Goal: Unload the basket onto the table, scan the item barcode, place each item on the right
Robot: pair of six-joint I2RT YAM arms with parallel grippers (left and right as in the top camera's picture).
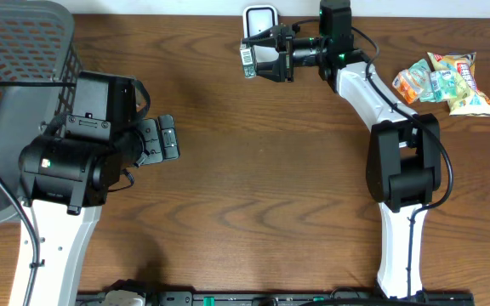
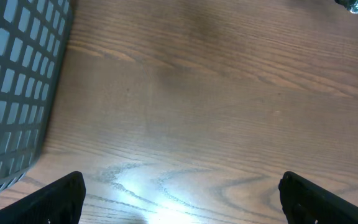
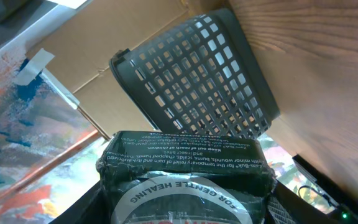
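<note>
Right gripper [image 1: 259, 58]: clamped on the packet [image 1: 247, 59].
Packet: held at the table's [image 1: 270, 170] far edge, just beside the white scanner [image 1: 260, 17]; printed side toward the wrist camera.
Left gripper [image 1: 167, 138]: jaws wide, empty, over bare wood beside the basket [image 1: 15, 76].
Snacks [image 1: 445, 81]: far right, well apart.

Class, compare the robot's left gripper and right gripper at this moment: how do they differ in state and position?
The left gripper is wide open and empty; the right gripper is clamped on a dark green packet. The left gripper sits beside the grey basket, while the right gripper is near the far edge of the table. Both are black two-finger grippers.
</note>
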